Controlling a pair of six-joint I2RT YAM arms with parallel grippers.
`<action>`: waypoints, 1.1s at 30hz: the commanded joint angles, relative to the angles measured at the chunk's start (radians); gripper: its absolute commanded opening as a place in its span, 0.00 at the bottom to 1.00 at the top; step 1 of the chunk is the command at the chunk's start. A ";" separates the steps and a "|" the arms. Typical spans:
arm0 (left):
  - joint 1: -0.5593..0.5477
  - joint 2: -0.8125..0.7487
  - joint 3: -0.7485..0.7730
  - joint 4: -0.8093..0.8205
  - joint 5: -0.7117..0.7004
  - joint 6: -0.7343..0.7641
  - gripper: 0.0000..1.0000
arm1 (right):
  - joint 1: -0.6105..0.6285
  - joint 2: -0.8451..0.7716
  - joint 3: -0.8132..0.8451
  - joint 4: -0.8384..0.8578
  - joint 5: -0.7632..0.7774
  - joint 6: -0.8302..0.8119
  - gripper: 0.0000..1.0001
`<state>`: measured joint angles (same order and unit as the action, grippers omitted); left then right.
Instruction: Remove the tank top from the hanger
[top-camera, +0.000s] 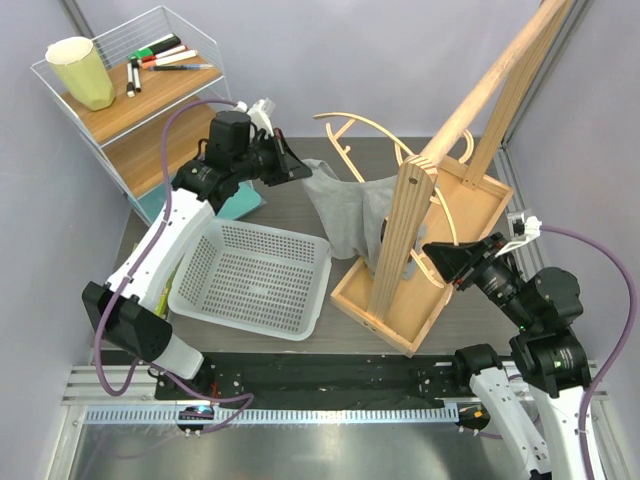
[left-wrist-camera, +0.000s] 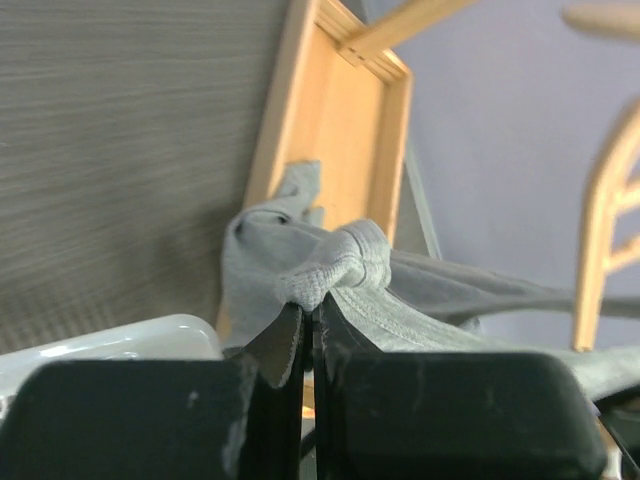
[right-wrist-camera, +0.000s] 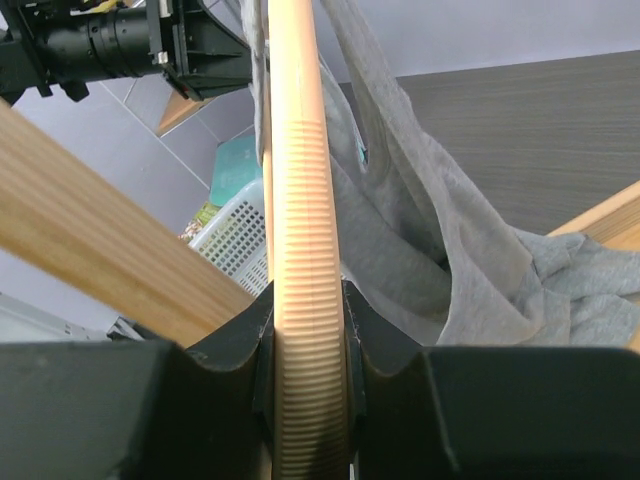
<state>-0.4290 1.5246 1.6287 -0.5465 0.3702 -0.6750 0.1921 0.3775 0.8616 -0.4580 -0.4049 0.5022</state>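
L arm (top-camera: 160, 240): white shell links, black round motor joints, black base at 7 o'clock. R arm (top-camera: 545, 300): same build, at 5 o'clock. Purple cable (top-camera: 185, 108) runs along L arm, second purple cable (top-camera: 575, 232) along R. L pincer (top-camera: 293, 165) & R pincer (top-camera: 445, 262): matte black, blocky fingers (left-wrist-camera: 440, 420) w/ pale scuff specks.

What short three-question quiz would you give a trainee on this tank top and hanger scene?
1. True or false: the left fingers are shut on the tank top.
2. The right fingers clamp: A the cup, B the hanger, C a marker.
3. What colour is the basket on the table?
Key: 1 true; 2 B; 3 white.
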 joint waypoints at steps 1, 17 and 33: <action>0.009 -0.052 -0.004 0.122 0.150 -0.040 0.00 | -0.002 0.073 0.034 0.154 0.024 0.032 0.01; -0.005 -0.342 -0.235 0.204 0.254 -0.059 0.53 | -0.003 0.330 0.123 0.249 -0.052 -0.077 0.01; -0.186 -0.167 -0.282 0.804 -0.092 -0.724 0.69 | -0.005 0.242 0.013 0.292 -0.144 -0.120 0.01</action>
<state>-0.6167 1.3411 1.3533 0.0494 0.4324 -1.1805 0.1921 0.6594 0.8787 -0.2657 -0.5117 0.3904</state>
